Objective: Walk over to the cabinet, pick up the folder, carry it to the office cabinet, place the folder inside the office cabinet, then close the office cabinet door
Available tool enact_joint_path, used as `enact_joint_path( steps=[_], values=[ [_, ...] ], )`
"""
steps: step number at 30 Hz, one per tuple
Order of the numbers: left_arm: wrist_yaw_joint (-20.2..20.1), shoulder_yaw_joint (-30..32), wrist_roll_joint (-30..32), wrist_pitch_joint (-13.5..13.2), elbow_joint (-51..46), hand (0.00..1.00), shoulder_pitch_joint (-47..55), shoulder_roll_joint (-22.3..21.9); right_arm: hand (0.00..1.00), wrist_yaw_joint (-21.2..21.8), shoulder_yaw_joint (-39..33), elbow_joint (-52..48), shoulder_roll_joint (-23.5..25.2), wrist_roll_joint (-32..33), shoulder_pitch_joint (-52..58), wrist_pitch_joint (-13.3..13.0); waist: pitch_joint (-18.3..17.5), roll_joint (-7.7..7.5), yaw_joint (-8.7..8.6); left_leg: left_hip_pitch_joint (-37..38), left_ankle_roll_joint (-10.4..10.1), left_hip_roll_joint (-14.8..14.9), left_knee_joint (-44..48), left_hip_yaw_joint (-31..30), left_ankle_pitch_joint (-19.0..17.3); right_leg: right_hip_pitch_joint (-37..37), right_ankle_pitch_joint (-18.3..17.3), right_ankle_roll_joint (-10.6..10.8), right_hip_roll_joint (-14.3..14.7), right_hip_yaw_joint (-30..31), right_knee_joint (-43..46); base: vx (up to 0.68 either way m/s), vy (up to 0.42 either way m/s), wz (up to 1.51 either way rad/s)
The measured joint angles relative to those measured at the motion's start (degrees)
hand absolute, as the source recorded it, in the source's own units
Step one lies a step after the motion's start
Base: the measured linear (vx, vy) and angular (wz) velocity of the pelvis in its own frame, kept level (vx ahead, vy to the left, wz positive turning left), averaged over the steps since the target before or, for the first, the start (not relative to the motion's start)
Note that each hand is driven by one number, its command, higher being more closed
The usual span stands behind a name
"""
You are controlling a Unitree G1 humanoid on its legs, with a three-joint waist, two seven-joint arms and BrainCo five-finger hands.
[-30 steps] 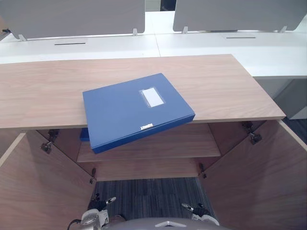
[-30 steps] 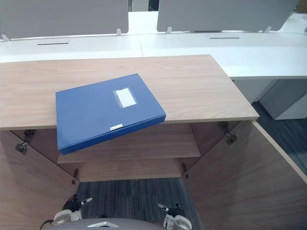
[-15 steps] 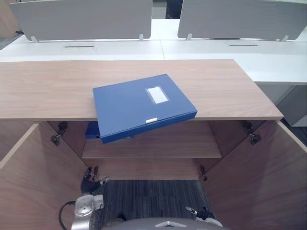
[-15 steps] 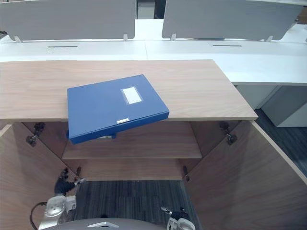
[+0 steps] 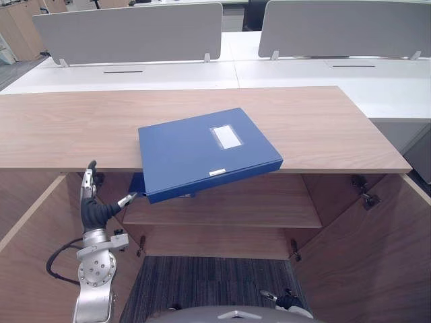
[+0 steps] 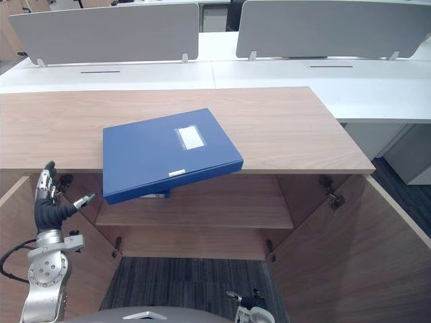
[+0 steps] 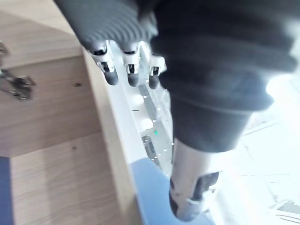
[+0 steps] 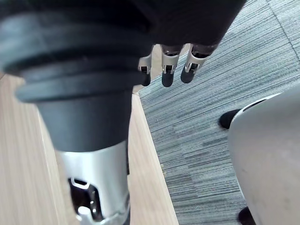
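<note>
We stand at the cabinet point(image 5: 67, 128), so the walk looks done; every later step is left. The folder point(image 5: 205, 151) lies flat on the cabinet top, its near corner hanging past the front edge, and neither hand touches it.

Our left hand point(image 5: 91, 205) is raised just left of and below the folder's overhanging corner. Its fingers point(image 7: 119, 70) are straight, its thumb points toward the folder, and it holds nothing. Our right hand point(image 6: 250, 303) hangs well below the folder, down by the floor, fingers loose and empty.

Below the folder, the left door point(image 5: 34, 262) and the right door point(image 5: 370, 262) stand swung open, with a shelf point(image 5: 262, 208) between them. Under the folder's left corner a blue bit point(image 5: 137, 183) shows on the shelf. It may be a second folder, but most of it is hidden.

We judge the step in hand to be the reach for the pick-up. Lifting, carrying, placing the folder inside and shutting the door all remain.
</note>
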Motion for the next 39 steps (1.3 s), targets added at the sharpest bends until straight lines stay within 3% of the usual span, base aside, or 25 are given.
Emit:
enact_joint_path(
  steps=[5, 20, 34, 39],
  values=[
    [-0.1, -1.3, 0.0, -1.3, -3.5, 0.0, 0.0, 0.9, 0.0, 0.1, -0.1, 0.3, 0.0, -0.3, 0.0, 0.0, -0.3, 0.02, 0.01, 0.4, 0.0, 0.1, 0.0, 0.1, 0.0, 0.3, 0.0, 0.0, 0.1, 0.4, 0.1, 0.0, 0.0, -0.01],
    [-3.6, -8.9, 1.2, -3.4, -9.9, 0.0, -1.3, 9.1, 0.0, 1.6, 1.3, 3.1, -1.2, -2.2, -0.2, 0.3, -3.5, -0.01, -0.39, 0.7, 0.3, 0.0, -0.3, 0.2, 0.2, -0.2, -0.4, -0.6, 0.1, 1.4, 0.8, -0.03, 0.003, -0.01],
    [-2.3, -21.8, 26.4, -2.2, -8.8, 0.0, -7.7, 14.5, 0.0, 1.4, 3.4, 6.8, -3.8, -2.2, -2.3, 0.3, -3.6, -0.09, -1.69, 0.9, 0.4, -0.4, -0.2, 0.0, 0.3, -0.3, -0.3, -0.7, 0.2, 2.1, 0.4, 0.0, 0.0, -0.01],
    [-1.0, -23.4, 33.7, -0.9, -4.5, 0.0, -9.0, 16.2, 0.0, 1.3, 3.5, 6.8, -4.4, -2.2, -1.6, 0.3, -3.5, -0.06, -2.03, 0.8, 0.4, -0.6, -0.5, -1.6, 0.3, 0.2, 0.0, -1.0, 0.2, 1.7, -0.8, 0.0, -0.001, 0.01]
  ],
)
